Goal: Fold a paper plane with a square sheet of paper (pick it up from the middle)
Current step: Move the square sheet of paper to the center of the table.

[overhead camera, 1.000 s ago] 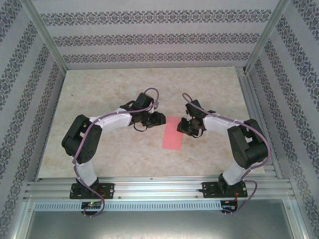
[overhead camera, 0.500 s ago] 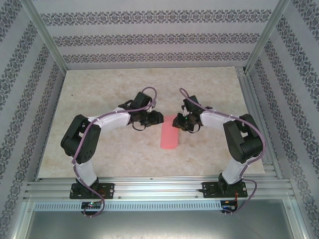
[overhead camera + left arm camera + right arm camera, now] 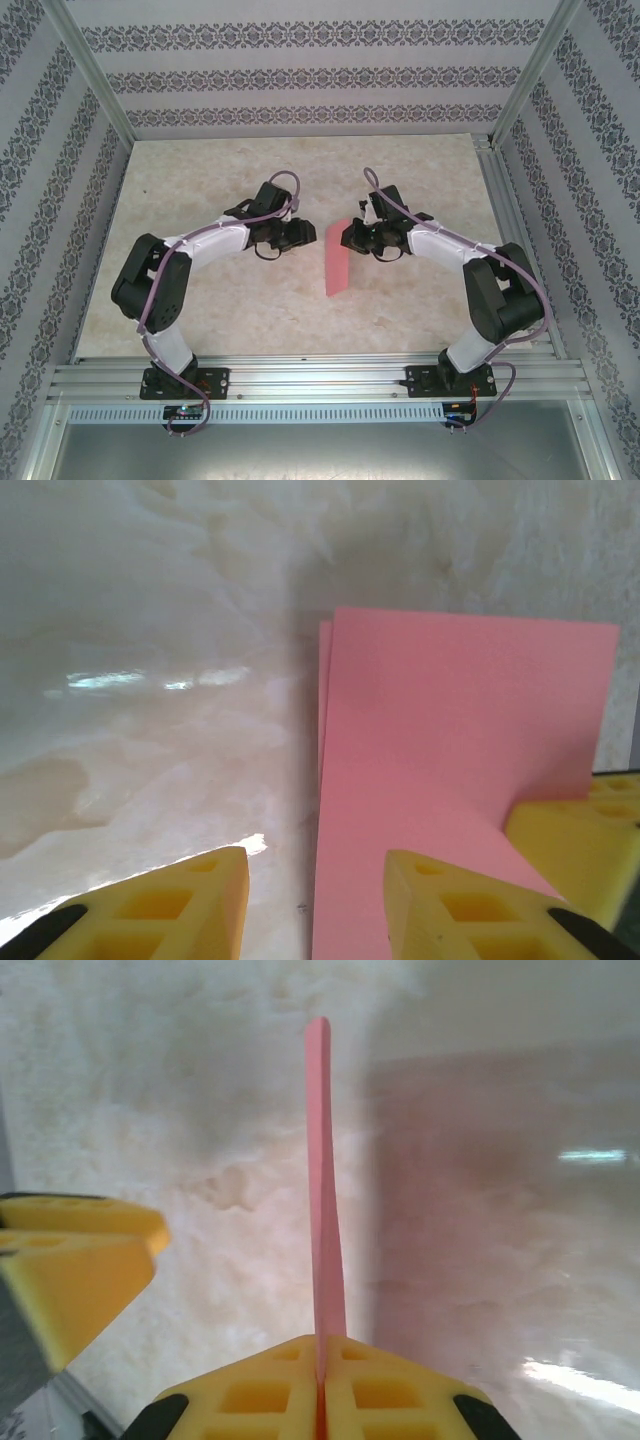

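The square sheet of paper (image 3: 337, 264) is pink and folded double, standing tilted on its long edge on the table's middle. In the right wrist view I see the sheet (image 3: 320, 1160) edge-on, running straight out from my right gripper (image 3: 322, 1365), whose yellow pads are shut on it. From above, the right gripper (image 3: 347, 238) grips the sheet's far end. My left gripper (image 3: 311, 236) hovers just left of the sheet. In the left wrist view the left gripper (image 3: 316, 880) is open, with both layers of the sheet (image 3: 460, 730) ahead of its fingers.
The marble-patterned table top (image 3: 200, 190) is ringed by aluminium posts and patterned walls. A metal rail (image 3: 320, 378) carrying both arm bases runs along the near edge. The right gripper's yellow finger (image 3: 585, 830) shows at the right of the left wrist view.
The right gripper has shut on the folded sheet and raised it from flat to on edge, moving left. The left gripper has drawn back a little to the left.
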You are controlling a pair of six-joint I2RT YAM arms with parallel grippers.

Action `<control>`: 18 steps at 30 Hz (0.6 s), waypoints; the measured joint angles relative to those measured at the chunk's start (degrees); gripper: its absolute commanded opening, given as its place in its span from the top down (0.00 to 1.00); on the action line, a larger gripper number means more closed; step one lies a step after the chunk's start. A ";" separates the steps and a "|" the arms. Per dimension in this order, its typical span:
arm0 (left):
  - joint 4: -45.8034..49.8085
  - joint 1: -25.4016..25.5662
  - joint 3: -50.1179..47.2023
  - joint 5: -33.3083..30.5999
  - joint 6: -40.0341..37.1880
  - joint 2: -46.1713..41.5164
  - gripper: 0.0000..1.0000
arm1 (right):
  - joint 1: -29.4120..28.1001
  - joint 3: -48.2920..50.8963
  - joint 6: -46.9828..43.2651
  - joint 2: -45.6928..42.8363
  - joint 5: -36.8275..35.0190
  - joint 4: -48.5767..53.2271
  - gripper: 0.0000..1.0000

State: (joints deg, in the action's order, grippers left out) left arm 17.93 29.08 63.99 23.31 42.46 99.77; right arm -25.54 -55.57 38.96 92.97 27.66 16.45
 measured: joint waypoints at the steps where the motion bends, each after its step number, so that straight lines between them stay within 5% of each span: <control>1: 0.02 -0.72 -0.52 -0.22 0.00 -0.76 0.59 | -0.42 -0.02 0.57 -0.13 0.68 -0.87 0.90; 11: 0.63 -5.73 -3.63 -1.36 -0.20 -6.29 0.58 | -1.36 -0.35 5.60 5.97 6.08 -11.98 0.86; 18: 0.70 -5.73 -4.63 -1.18 -0.22 -6.29 0.58 | -0.09 -1.53 2.67 13.27 3.93 -7.37 0.55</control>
State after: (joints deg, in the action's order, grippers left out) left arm 18.63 23.35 59.35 22.13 42.24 93.47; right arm -25.63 -57.10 41.63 106.24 31.59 9.08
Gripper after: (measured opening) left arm 0.417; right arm 0.375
